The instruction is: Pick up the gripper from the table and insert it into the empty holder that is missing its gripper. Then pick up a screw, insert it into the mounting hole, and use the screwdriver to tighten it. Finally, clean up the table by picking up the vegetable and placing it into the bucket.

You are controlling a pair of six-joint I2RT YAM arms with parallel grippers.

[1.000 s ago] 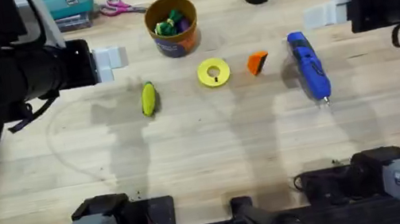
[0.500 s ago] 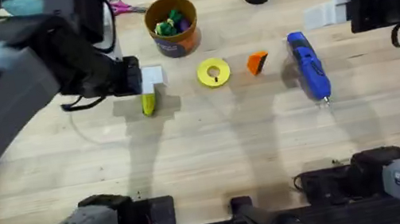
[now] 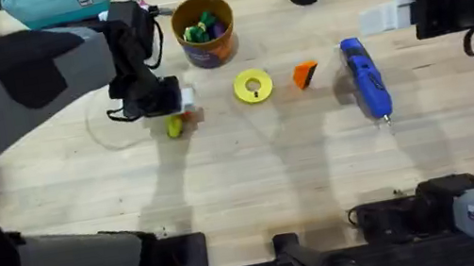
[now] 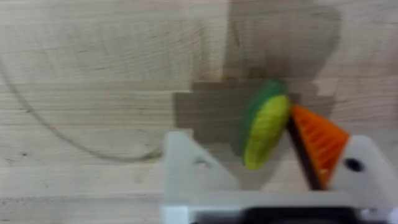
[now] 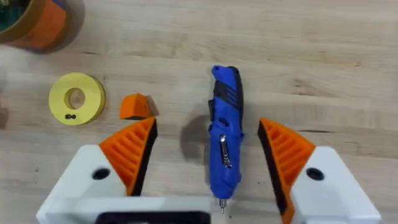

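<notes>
Left gripper (image 4: 267,168) has come down from above the table, fingers spread around the vegetable (image 4: 264,127), tackling cleanup first; right gripper (image 5: 208,155) waits open.

The left arm reaches forward over the table, its gripper (image 3: 179,114) low with fingers parted; one white finger (image 4: 193,171) bears no orange pad. The right gripper (image 5: 208,155) hangs at the far right, wide open, both ribbed pads (image 5: 134,146) facing inward.
</notes>
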